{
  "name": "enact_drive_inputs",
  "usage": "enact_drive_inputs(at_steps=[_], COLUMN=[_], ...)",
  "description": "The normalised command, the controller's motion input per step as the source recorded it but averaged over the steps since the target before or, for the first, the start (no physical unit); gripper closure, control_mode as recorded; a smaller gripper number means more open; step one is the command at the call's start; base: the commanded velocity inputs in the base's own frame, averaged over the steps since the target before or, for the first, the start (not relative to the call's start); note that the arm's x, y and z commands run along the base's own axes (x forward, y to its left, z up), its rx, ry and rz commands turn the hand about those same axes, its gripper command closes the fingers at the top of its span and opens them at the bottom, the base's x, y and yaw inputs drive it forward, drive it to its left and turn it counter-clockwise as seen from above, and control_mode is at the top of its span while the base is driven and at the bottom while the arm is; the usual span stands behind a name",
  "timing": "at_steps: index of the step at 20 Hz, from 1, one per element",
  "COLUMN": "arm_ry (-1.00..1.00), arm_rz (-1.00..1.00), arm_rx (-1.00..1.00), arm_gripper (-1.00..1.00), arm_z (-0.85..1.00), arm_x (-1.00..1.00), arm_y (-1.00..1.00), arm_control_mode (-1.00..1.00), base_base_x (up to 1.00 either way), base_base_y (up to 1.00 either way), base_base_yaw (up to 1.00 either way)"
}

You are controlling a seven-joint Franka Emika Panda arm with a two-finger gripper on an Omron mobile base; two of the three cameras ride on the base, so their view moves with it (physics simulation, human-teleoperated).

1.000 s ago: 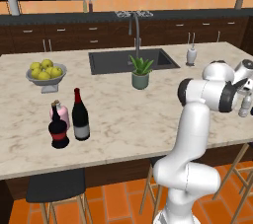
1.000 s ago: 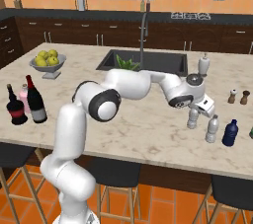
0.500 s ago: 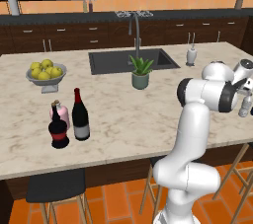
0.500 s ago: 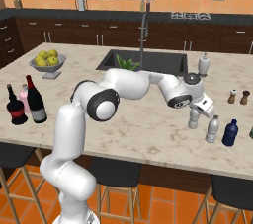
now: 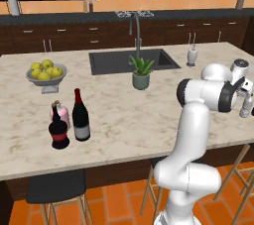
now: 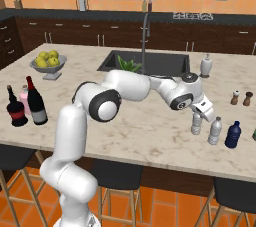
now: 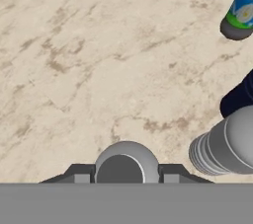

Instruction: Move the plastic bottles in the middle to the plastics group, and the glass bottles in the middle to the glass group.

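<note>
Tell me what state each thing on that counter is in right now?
End effector: shut on clear bottle.
Clear bottle: upright, gripped.
Second clear bottle: upright, free.
Blue bottle: upright.
Wine bottle: upright by the squat bottle.
Fruit bowl: full.

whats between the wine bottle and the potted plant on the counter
Nothing: in the left base view, the marble between the wine bottle and the potted plant is bare.
</note>
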Motion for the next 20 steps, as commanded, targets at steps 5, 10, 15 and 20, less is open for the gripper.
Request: enact_drive_inputs(at_steps=[5, 10, 15, 20], arm_ry=[0.0, 0.0, 0.0, 0.0], arm_rz=[-0.18, -0.07, -0.05, -0.02], arm_rx=[0.03, 0.03, 0.02, 0.0], arm_gripper=[1.0, 1.0, 1.0, 1.0], arm_z=[0.0, -0.01, -0.06, -0.34], arm_x=[0.0, 0.0, 0.0, 0.0], arm_y=[-0.09, -0.21, -0.22, 0.0], arm_control_mode=[-1.0, -1.0, -1.0, -1.0], base_base_x=[0.0, 0.0, 0.0, 0.0], base_base_y=[0.0, 0.0, 0.0, 0.0], base_base_yaw=[0.0, 0.0, 0.0, 0.0])
